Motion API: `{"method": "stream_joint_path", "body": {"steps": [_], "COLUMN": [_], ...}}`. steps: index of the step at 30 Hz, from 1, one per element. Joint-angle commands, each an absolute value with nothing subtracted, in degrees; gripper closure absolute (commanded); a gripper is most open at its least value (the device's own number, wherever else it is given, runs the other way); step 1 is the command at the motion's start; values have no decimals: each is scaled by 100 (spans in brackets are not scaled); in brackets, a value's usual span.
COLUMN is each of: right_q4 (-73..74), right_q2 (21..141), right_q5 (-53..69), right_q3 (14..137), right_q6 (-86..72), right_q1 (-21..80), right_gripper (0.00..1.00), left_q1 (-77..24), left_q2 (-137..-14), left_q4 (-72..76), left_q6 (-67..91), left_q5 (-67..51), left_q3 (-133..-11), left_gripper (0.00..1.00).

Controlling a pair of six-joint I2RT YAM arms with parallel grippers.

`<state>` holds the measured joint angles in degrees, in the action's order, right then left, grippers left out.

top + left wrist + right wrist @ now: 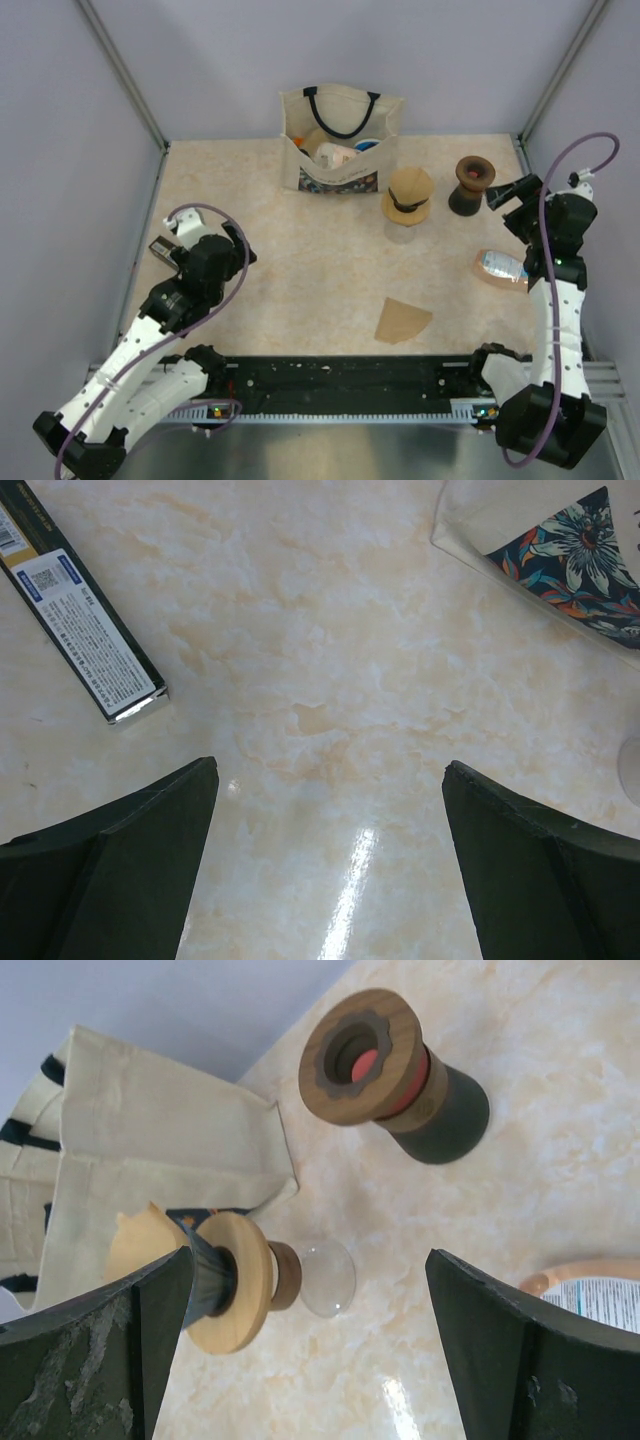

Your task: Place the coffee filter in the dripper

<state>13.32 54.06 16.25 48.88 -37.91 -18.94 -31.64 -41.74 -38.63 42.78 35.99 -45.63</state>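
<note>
**Q:** Top view: where is the task's paper?

**A:** The coffee filter, a tan cone of unbleached paper, sits in the mouth of the dripper, a small dark funnel on a flat tan ring. Both stand toward the back right of the table. A second flat tan paper wedge lies near the front edge, well apart, and is probably a spare. The right end effector hovers just beside the dark hourglass grinder and is aimed toward the dripper.

**Q:** Left wrist view?

**A:** The left end effector is released, its fingers wide over bare table with nothing between them. A long black labelled box and a corner of the cream canvas tote bag lie ahead. This arm seems parked aside, likely to leave the working space to the other.

**Q:** Right wrist view?

**A:** The right end effector is likewise released and grasps nothing. The dripper rests on a clear glass cup, which raises it and would catch the brew. The paper's edge projects beyond the funnel's rim, partly hidden by one finger. Whether it is pressed fully down cannot be told, but the placement looks done.
</note>
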Motion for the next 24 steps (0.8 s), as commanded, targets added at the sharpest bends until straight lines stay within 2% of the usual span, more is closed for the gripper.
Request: {"method": "stream_joint_path", "body": {"steps": [1,10,14,18,24], "right_q4": [1538,1809,2302,3144,4341], "right_q2": [4844,4509,4211,4025,4394], "right_q5": [1854,2066,1356,389,-245], "right_q3": [4431,3867,3972,4174,4482], "right_q6": [-3569,-3367,-3050,-3400,-3524], "right_q1": [-1934,-1951,-1951,-1942,-1942], "right_gripper": [1,1,1,1,2], "left_q1": [-3147,-3155,-3155,-3147,-3155], "left_q2": [-3859,-3928,-4235,-4631,-4948], "left_q4": [-3981,-3903,-3595,-3402,-2972], "left_q6": [4552,4729,4579,4483,4342], "left_q5": [3437,3200,3015,2831,2620], "left_q3": [-4422,-4333,-4377,-4544,-4465], "left_gripper": [1,1,1,1,1]}}
